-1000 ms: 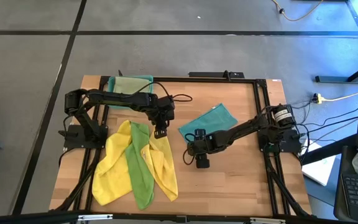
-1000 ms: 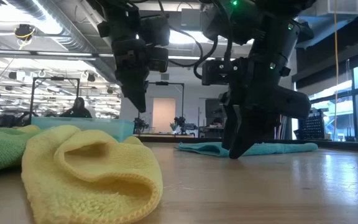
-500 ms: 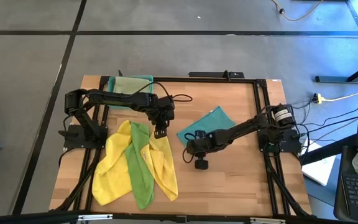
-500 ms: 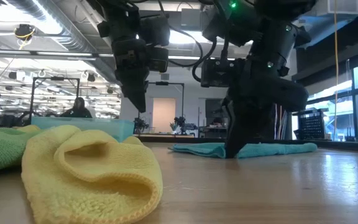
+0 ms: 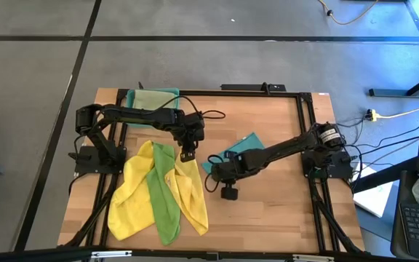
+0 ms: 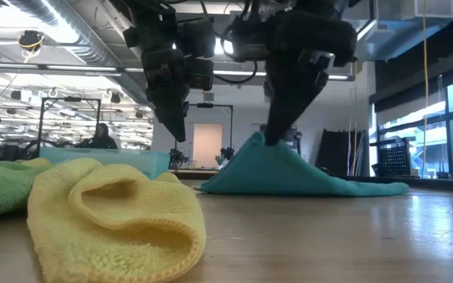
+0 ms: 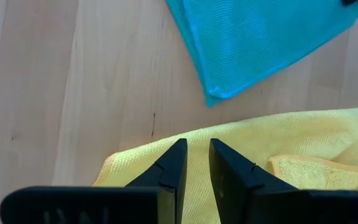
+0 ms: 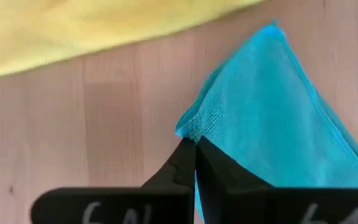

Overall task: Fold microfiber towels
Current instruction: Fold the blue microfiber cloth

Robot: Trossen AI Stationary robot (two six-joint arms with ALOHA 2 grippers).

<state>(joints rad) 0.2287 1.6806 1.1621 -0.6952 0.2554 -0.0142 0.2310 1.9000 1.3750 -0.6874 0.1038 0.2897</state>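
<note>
**Low view: teal towel tented up by one pinched corner**

Low view shows you the teal towel [image 6: 289,174] pulled up into a peak, its far edge on the desk [image 6: 329,236]. The right gripper [image 8: 194,146] is clamped shut on that corner near the desk's middle.

The pinch takes only the cloth's edge, so a quick pull could slip it free, or drag the whole towel instead of folding it.

The left gripper [image 7: 193,163] hangs over the yellow towel [image 7: 278,143], fingers nearly together with nothing visibly between them.

The high view gives you what the low view cannot: the green towel [image 5: 164,193] lying between two yellow ones, and a pale one in the tray [image 5: 151,93] at the back left corner.
</note>
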